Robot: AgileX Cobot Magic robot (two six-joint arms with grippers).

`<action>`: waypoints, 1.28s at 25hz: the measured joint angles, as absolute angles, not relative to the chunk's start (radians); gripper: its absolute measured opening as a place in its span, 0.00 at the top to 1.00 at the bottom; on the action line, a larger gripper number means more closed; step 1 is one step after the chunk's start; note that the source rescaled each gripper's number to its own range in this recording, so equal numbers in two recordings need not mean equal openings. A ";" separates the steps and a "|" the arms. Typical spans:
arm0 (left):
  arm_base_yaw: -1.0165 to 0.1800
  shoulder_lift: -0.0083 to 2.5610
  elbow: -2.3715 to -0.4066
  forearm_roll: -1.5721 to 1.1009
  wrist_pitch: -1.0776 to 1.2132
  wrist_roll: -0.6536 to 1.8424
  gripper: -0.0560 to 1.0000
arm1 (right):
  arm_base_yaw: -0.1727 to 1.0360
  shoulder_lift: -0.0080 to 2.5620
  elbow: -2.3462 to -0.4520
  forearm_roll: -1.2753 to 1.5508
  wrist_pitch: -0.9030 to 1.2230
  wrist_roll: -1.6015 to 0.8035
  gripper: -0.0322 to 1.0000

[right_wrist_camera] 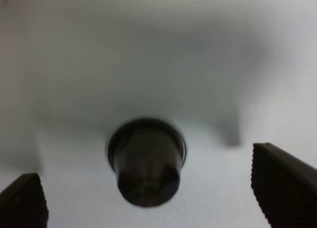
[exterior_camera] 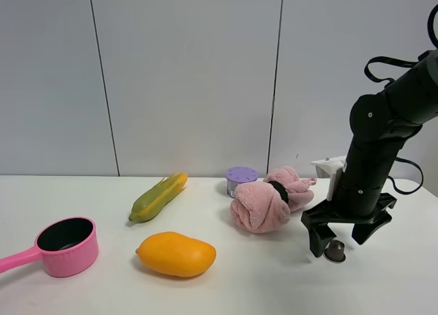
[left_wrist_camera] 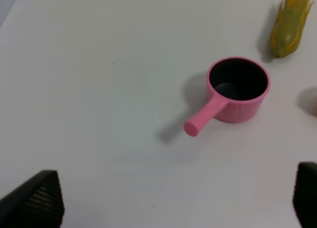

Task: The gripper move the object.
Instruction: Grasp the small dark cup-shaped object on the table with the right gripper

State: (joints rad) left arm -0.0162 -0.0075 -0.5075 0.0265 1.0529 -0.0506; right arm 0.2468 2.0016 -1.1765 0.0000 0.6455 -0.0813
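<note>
Right tool [exterior_camera: 339, 245] [right_wrist_camera: 153, 196] is down low over the worktop [exterior_camera: 274, 281], toward its right edge and the front half. Jaws stand wide apart, nothing gripped. The capsule [exterior_camera: 335, 251] [right_wrist_camera: 146, 161] sits on the worktop between the two fingers. In the right wrist view we see a clear gap on each side, so neither finger touches it. It looks like it stands on its flared rim with the narrow end up.

Left tool [left_wrist_camera: 171, 198] is also spread wide and holds nothing. We only see its two fingertips at the frame edge, above bare worktop.

Rest of the worktop:
- pink towel bundle [exterior_camera: 267, 202], mid-worktop towards the back and just beside the right arm, apart from the capsule
- purple-lidded cup [exterior_camera: 241, 178] behind the towel, touching or nearly touching it; we can't tell which
- corn cob [exterior_camera: 159, 197] [left_wrist_camera: 287, 25] lying diagonally, left of the cup
- mango [exterior_camera: 176, 254] in front of the corn, well apart from the capsule
- pink saucepan [exterior_camera: 67, 246] [left_wrist_camera: 237, 89] near the left edge, upright, dark inside, handle pointing to the left edge
</note>
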 joint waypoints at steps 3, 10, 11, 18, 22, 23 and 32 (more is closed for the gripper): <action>-0.016 -0.008 -0.508 0.026 1.053 -0.051 0.00 | 0.247 2.005 -1.177 -0.011 0.672 -0.076 0.28; -0.016 -0.008 -0.508 0.026 1.053 -0.051 0.00 | 0.247 2.053 -1.177 -0.021 0.713 -0.074 0.28; -0.016 -0.008 -0.508 0.026 1.053 -0.051 0.00 | 0.247 2.053 -1.177 -0.020 0.713 -0.074 0.28; -0.016 -0.008 -0.508 0.026 1.053 -0.051 0.00 | 0.247 2.053 -1.177 -0.018 0.715 -0.074 0.28; -0.016 -0.008 -0.508 0.026 1.053 -0.051 0.00 | 0.247 2.053 -1.177 -0.018 0.704 -0.074 0.38; -0.016 -0.008 -0.508 0.026 1.053 -0.051 0.00 | 0.247 2.053 -1.177 -0.018 0.701 -0.074 0.43; -0.016 -0.008 -0.508 0.026 1.053 -0.051 0.00 | 0.247 2.053 -1.177 -0.018 0.595 -0.075 0.68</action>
State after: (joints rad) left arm -0.0162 -0.0075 -0.5075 0.0265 1.0529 -0.0506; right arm 0.2468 2.0533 -1.1765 -0.0180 0.5951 -0.0748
